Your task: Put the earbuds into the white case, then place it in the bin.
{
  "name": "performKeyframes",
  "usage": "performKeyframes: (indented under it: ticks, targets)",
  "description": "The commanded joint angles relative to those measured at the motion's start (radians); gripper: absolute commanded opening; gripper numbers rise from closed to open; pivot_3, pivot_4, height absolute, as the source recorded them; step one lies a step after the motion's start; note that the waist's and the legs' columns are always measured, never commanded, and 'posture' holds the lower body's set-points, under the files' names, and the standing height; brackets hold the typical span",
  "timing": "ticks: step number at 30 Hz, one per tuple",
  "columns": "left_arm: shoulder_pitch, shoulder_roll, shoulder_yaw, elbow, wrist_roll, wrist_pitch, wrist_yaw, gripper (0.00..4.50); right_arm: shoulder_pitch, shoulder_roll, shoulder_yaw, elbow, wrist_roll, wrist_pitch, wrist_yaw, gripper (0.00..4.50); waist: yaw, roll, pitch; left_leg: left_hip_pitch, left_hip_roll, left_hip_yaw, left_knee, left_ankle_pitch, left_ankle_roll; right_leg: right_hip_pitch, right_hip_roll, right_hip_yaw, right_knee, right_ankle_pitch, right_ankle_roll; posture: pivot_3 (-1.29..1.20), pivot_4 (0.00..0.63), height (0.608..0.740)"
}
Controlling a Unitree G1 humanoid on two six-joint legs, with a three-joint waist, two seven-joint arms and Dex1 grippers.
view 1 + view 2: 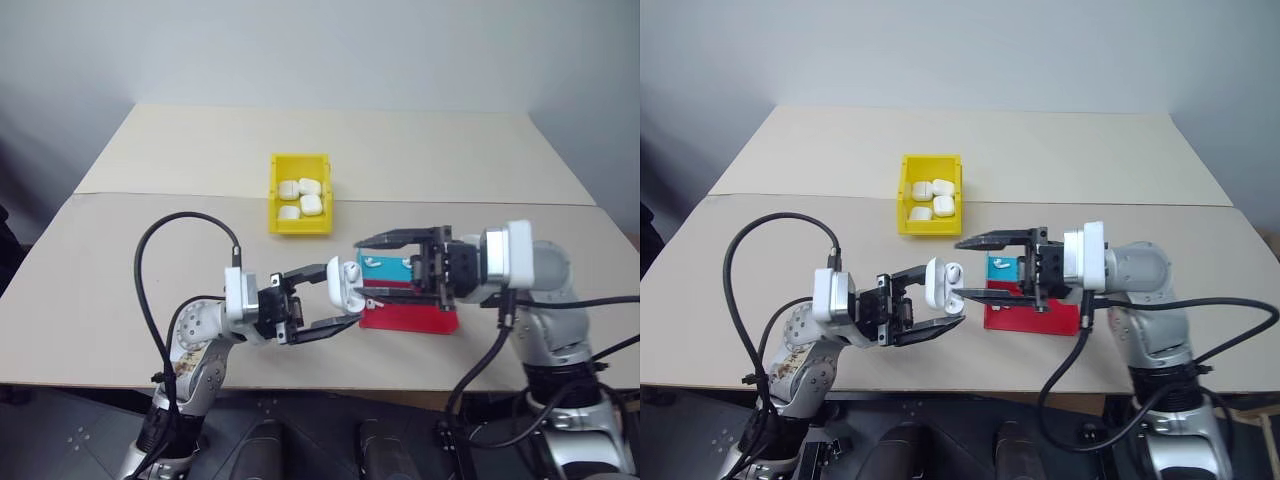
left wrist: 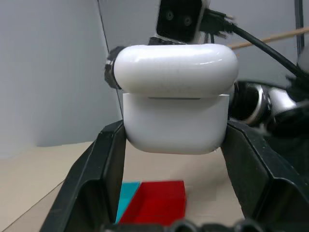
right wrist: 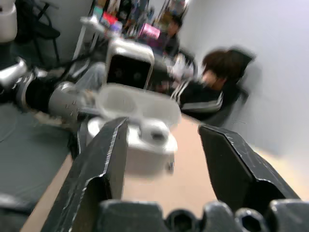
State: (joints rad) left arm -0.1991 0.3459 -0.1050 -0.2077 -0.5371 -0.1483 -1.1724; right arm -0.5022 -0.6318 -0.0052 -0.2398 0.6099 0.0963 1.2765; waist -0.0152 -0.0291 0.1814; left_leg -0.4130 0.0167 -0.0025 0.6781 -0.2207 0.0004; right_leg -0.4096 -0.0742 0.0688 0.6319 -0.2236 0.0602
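My left gripper (image 1: 340, 297) is shut on the white case (image 1: 343, 285), holding it above the table's front part. Its own wrist view shows the case (image 2: 176, 106) squeezed between the two fingers. The lid (image 3: 135, 104) stands open, and one earbud (image 3: 155, 129) sits in the case's body (image 3: 140, 145). My right gripper (image 1: 363, 267) faces the case from the right. It is open, one finger above and one below the case's open side, with nothing between them. The yellow bin (image 1: 300, 226) stands behind, near the table's middle.
Several white cases lie inside the bin. A red tray (image 1: 410, 318) and a blue tray (image 1: 385, 268) sit on the table under my right gripper. A seam (image 1: 150, 194) crosses the table under the bin. A seated person (image 3: 212, 82) shows in the right wrist view.
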Motion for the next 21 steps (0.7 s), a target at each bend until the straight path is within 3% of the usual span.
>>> performKeyframes:
  ticks: [1, 4, 7, 13, 21]
  targets:
    - [0.045, 0.044, 0.053, 0.084, 0.038, -0.108, -0.053, 2.72, -0.109, -0.123, -0.029, 0.065, -0.068, 0.117, -0.041, 2.84, -0.004, 0.0, 0.0, 0.001, 0.0, 0.001, -0.001, 0.0, 0.0, 0.0, 0.0, 0.0, 0.0, 0.0, 0.0, 0.0, 0.15, 0.74]
    - [0.089, 0.085, 0.071, 0.141, 0.059, -0.182, -0.098, 2.72, -0.234, -0.221, 0.07, 0.187, -0.195, 0.205, -0.01, 2.84, -0.006, 0.0, 0.0, 0.003, 0.001, 0.002, -0.002, 0.0, 0.0, 0.0, 0.0, 0.0, 0.0, -0.001, -0.002, 0.0, 0.15, 0.74]
    - [0.123, 0.096, 0.074, 0.147, 0.074, -0.216, -0.094, 2.72, -0.368, -0.25, 0.19, 0.309, -0.335, 0.245, 0.028, 2.84, -0.008, 0.0, 0.0, 0.002, 0.002, 0.003, -0.004, 0.0, 0.0, -0.001, 0.0, 0.0, -0.001, -0.002, -0.003, 0.0, 0.15, 0.74]
    - [0.162, 0.058, 0.066, 0.098, 0.103, -0.232, 0.003, 2.72, -0.605, -0.197, 0.467, 0.585, -0.651, 0.27, 0.097, 2.84, -0.005, 0.0, 0.0, -0.005, 0.001, 0.003, -0.003, 0.0, 0.0, -0.011, -0.001, 0.001, 0.002, -0.001, -0.003, 0.0, 0.15, 0.74]
    - [0.196, 0.041, 0.038, 0.085, 0.147, -0.259, 0.058, 2.72, -0.677, -0.077, 0.586, 0.829, -0.819, 0.171, 0.148, 2.84, 0.0, 0.001, 0.0, -0.01, 0.0, 0.003, -0.002, 0.0, 0.0, -0.014, -0.002, 0.0, 0.001, 0.0, -0.001, 0.0, 0.15, 0.74]
